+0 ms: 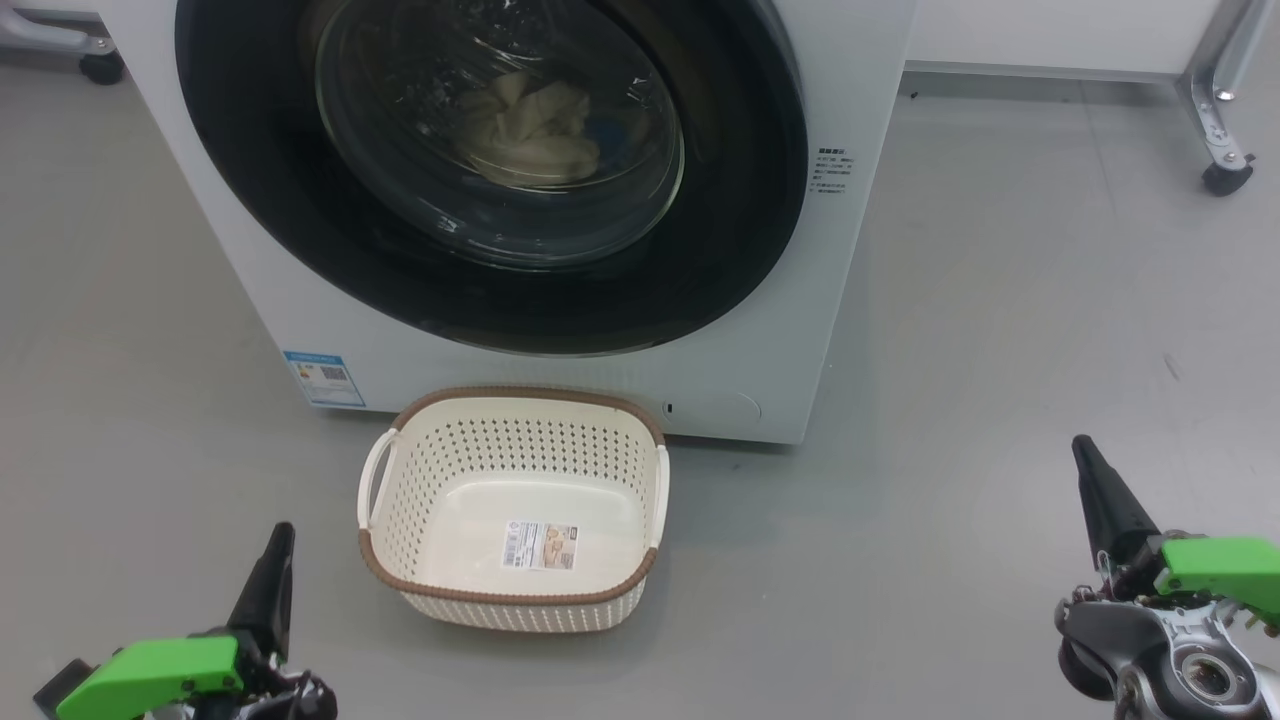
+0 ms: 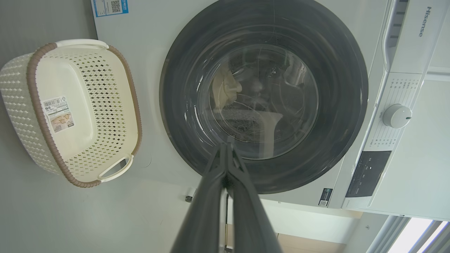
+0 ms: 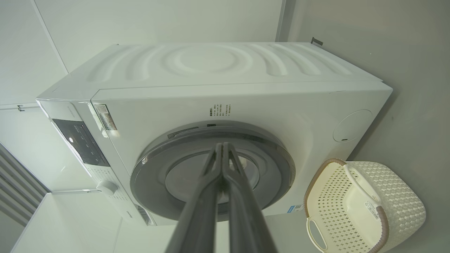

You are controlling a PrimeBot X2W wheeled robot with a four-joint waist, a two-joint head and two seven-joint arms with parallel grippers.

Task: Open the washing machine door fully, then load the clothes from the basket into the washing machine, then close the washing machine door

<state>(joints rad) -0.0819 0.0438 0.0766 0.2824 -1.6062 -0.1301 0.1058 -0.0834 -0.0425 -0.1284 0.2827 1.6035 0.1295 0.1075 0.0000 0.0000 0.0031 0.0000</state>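
Head view puts both arms nearest, low in the corners. The left gripper [image 1: 280, 540] and right gripper [image 1: 1085, 460] each have their dark fingers pressed tip to tip with nothing between them; both wrist views confirm the fingers meeting. Neither touches anything, and both are well apart from the machine.

Between them and a little farther off, the basket [image 1: 520, 392] stands upright on the grey floor [image 1: 1000, 350], just in front of the washing machine [image 1: 760, 340]. It holds only the label sticker [image 1: 541, 546] on its bottom.

Beyond it, the washing machine door [image 1: 745, 180] sits flush against the white front, latched as far as I can judge. Through its glass bowl, the clothes [image 1: 535, 130] lie as a pale cream heap in the drum.

By that layout, all three steps look done: opening, loading and closing. I see nothing left but to check the latch.

Around the machine are a blue label sticker [image 1: 324, 378] low on its left front, a round cover [image 1: 730, 408] low right, and wheeled frame legs far right [image 1: 1225, 150] and far left [image 1: 100, 68]. Only the basket stands near the door's path.
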